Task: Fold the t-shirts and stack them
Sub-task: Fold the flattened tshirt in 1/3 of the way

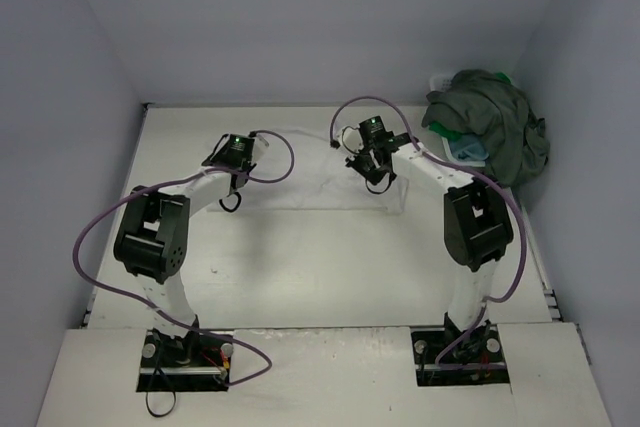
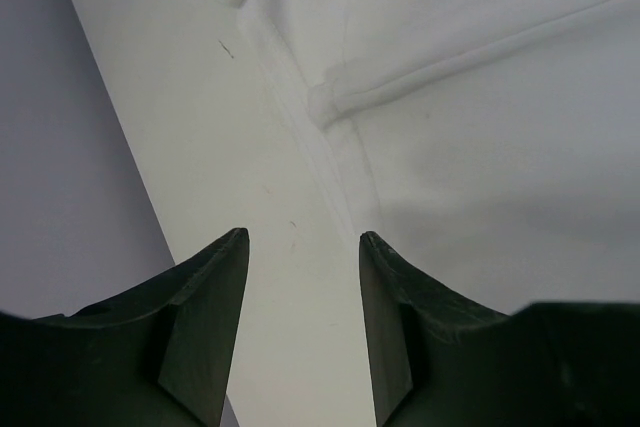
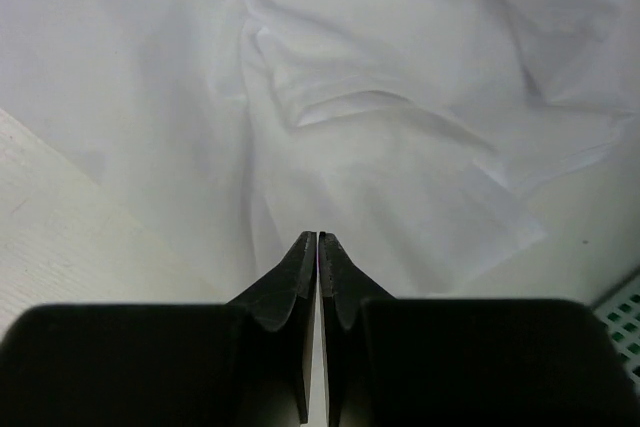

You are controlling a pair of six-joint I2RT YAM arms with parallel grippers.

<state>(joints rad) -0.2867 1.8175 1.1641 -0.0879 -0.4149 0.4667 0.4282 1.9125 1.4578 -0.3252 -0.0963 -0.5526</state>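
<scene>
The white t-shirt point(image 1: 315, 185) lies spread on the table between the two arms, hard to tell from the white top. My right gripper point(image 1: 378, 177) is shut, its tips point(image 3: 318, 236) pinching the white t-shirt point(image 3: 380, 77), whose creases run in toward them. My left gripper point(image 2: 303, 237) hangs open over bare table, just left of the white t-shirt's side seam point(image 2: 345, 162), with nothing between its fingers. At the back right, the dark olive-grey shirt point(image 1: 492, 125) lies heaped over a bright green shirt point(image 1: 503, 78) and a light blue one point(image 1: 466, 148).
A white slatted basket point(image 1: 440, 80) holds the heap at the back right corner; its corner point(image 3: 625, 319) shows by the right gripper. Grey walls close in the table on the left, back and right. Purple cables loop from both arms.
</scene>
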